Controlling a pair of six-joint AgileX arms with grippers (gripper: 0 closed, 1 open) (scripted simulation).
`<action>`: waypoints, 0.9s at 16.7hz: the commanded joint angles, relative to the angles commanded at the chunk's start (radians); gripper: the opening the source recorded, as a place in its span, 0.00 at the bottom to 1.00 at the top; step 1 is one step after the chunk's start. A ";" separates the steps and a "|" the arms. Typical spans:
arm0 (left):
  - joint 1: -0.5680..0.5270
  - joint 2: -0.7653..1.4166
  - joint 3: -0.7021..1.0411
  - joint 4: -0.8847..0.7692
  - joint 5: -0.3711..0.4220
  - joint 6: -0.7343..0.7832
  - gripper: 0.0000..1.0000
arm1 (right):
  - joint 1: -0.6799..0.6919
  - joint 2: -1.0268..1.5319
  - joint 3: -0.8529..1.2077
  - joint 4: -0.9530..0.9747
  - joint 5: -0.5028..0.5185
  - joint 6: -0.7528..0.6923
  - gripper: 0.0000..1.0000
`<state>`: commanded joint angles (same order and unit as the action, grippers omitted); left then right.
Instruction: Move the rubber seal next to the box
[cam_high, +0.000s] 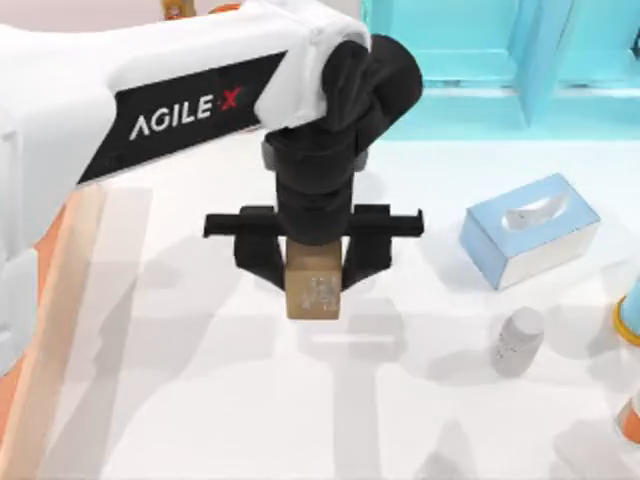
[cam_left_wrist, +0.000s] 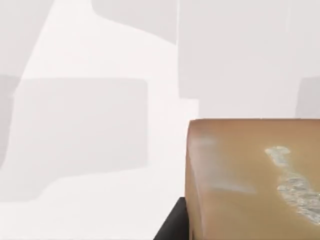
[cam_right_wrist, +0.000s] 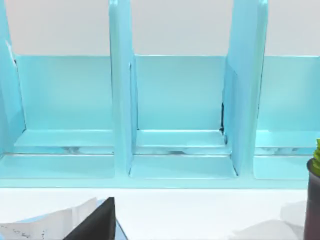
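Observation:
The rubber seal (cam_high: 317, 290) is a small tan-brown block with faint white markings on its front face. My left gripper (cam_high: 313, 262) is shut on it from above, one black finger on each side, near the middle of the table. The left wrist view shows the seal (cam_left_wrist: 250, 180) close up over the white tabletop. The box (cam_high: 70, 290), with light wood walls and an orange inside, lies along the table's left edge, well apart from the seal. A dark part of my right gripper (cam_right_wrist: 97, 225) shows in the right wrist view, which faces a blue shelf.
A light blue tissue box (cam_high: 530, 230) lies right of the seal. A small white pill bottle (cam_high: 517, 340) stands in front of it. A light blue shelf (cam_high: 480, 60) runs along the back right. Orange things (cam_high: 630, 320) sit at the right edge.

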<state>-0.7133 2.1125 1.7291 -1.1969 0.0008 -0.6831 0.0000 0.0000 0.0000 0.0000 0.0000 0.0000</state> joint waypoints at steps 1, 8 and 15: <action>0.019 -0.036 -0.028 -0.009 0.000 0.017 0.00 | 0.000 0.000 0.000 0.000 0.000 0.000 1.00; 0.131 -0.326 -0.235 -0.074 -0.001 0.124 0.00 | 0.000 0.000 0.000 0.000 0.000 0.000 1.00; 0.243 -0.615 -0.447 -0.140 -0.001 0.233 0.00 | 0.000 0.000 0.000 0.000 0.000 0.000 1.00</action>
<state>-0.4701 1.4971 1.2825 -1.3364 0.0000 -0.4506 0.0000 0.0000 0.0000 0.0000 0.0000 0.0000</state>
